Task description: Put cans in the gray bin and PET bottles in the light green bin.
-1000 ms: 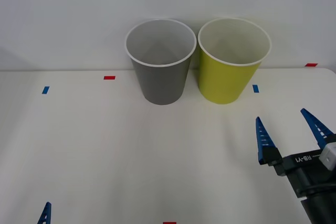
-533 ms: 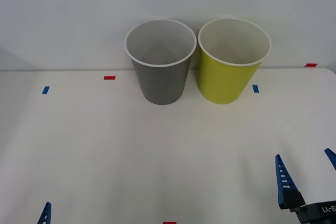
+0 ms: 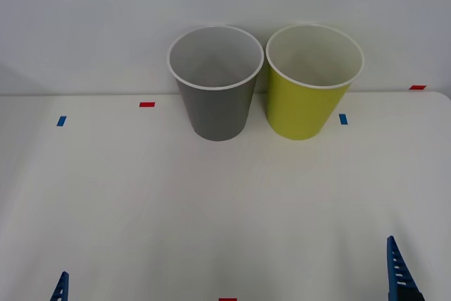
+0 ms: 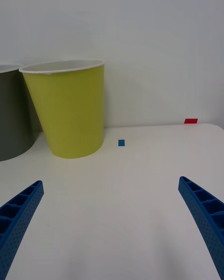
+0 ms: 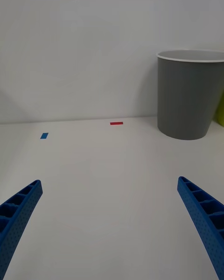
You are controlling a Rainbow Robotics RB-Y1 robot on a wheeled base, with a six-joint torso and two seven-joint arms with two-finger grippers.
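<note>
The gray bin [image 3: 215, 114] and the light green bin [image 3: 304, 107] stand upright side by side at the back of the white table, the gray one on the left. What I see of their pale insides holds nothing. The cans and PET bottles are out of view. My right gripper [image 4: 111, 235] is open and raised over the table's near right, its fingertip [image 3: 397, 267] just rising into the front view, well short of the light green bin [image 4: 70, 107]. My left gripper [image 5: 111, 235] is open at the near left, facing the gray bin [image 5: 189, 98] from a distance.
Small tape marks lie on the table [image 3: 225, 202]: a red mark [image 3: 146, 104] and a blue mark [image 3: 61, 120] at the left, a blue mark [image 3: 343, 118] and a red mark [image 3: 417, 87] at the right. A plain wall rises right behind the bins.
My right gripper has drawn back from the middle right of the table toward the near edge, staying open. The bins and the left gripper have not moved.
</note>
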